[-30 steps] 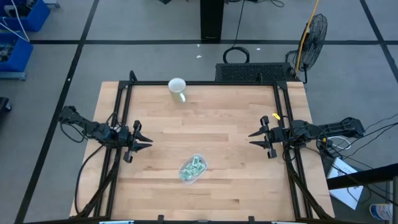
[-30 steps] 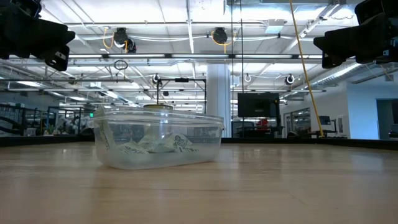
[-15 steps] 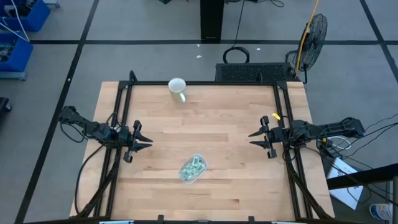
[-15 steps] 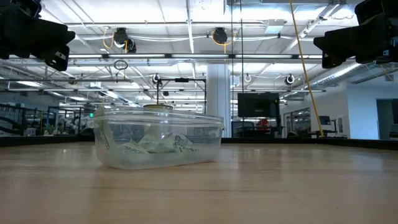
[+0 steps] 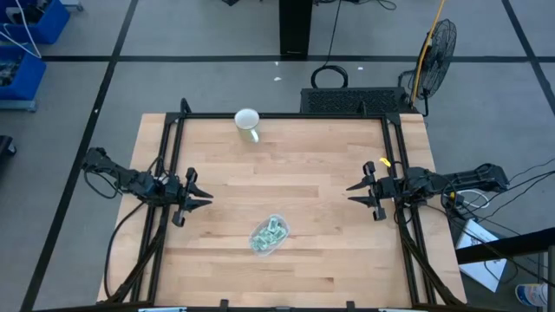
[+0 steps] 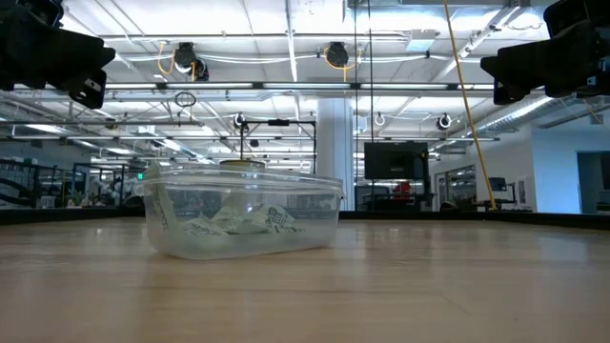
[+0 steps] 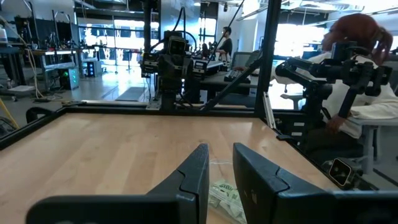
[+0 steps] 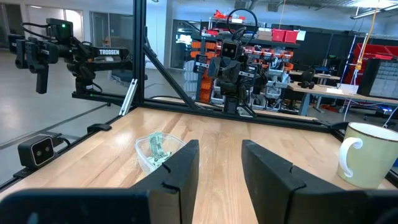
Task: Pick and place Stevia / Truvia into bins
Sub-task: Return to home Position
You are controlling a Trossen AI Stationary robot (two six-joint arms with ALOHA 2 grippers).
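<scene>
The see-through plastic bowl [image 5: 270, 236] stands on its base near the table's near middle, with several pale green and white sachets [image 5: 272, 230] lying inside it. In the low view the bowl [image 6: 242, 212] shows the sachets [image 6: 250, 222] heaped on its bottom. My left gripper [image 5: 201, 197] hovers open at the table's left edge, up and left of the bowl. My right gripper [image 5: 355, 193] hovers open at the right edge. The left wrist view shows the sachets [image 7: 224, 194] past its fingers; the right wrist view shows the bowl [image 8: 157, 152].
A white mug [image 5: 248, 122] stands by the table's far edge, also seen as the mug [image 8: 366, 155] in the right wrist view. Black frame rails [image 5: 170, 156] run along the left and right sides. A person [image 7: 360, 87] sits beyond the table.
</scene>
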